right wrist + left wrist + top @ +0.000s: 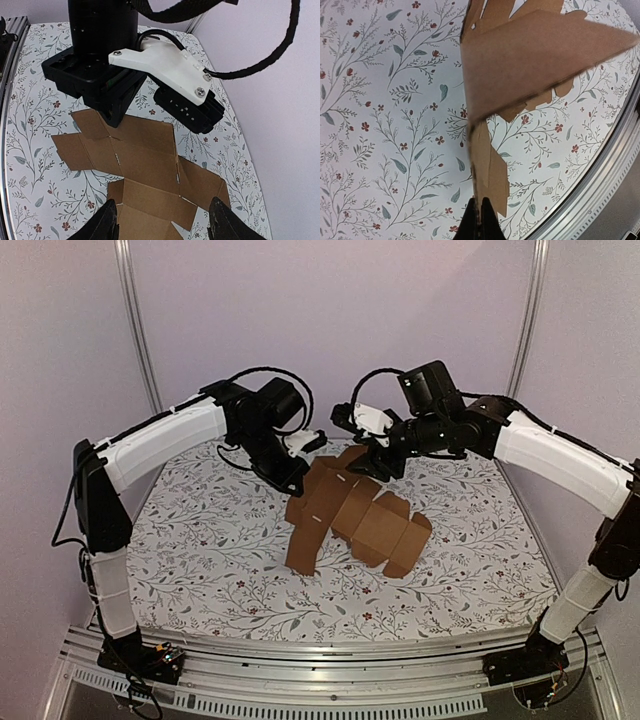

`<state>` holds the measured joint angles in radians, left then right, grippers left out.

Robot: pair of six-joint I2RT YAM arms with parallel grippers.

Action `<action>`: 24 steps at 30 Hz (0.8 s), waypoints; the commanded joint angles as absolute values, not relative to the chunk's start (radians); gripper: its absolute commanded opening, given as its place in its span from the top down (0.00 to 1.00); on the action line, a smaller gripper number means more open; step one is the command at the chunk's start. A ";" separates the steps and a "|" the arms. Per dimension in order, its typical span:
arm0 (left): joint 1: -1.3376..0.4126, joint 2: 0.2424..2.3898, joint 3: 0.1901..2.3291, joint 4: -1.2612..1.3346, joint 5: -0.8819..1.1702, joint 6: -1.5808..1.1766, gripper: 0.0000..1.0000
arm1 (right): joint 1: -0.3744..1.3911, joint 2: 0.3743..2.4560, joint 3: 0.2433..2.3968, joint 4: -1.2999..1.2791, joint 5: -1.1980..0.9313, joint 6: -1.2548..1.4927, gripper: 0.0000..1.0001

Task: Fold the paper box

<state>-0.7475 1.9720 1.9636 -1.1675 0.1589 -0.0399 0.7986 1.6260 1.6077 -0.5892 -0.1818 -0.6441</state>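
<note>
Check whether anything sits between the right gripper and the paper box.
Nothing visible does. The open right gripper hangs directly over the paper box and its bare panels. The left gripper pinches a flap at the far edge, outside that gap.

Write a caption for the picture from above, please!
Left end effector pinches a flap of the brown paper box on a flowery tablecloth while the right end effector hovers open above it.
</note>
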 commanded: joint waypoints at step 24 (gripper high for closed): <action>-0.779 1.964 1.955 -1.179 0.131 -0.011 1.00 | 0.808 1.862 1.724 -0.479 -0.193 -0.637 0.67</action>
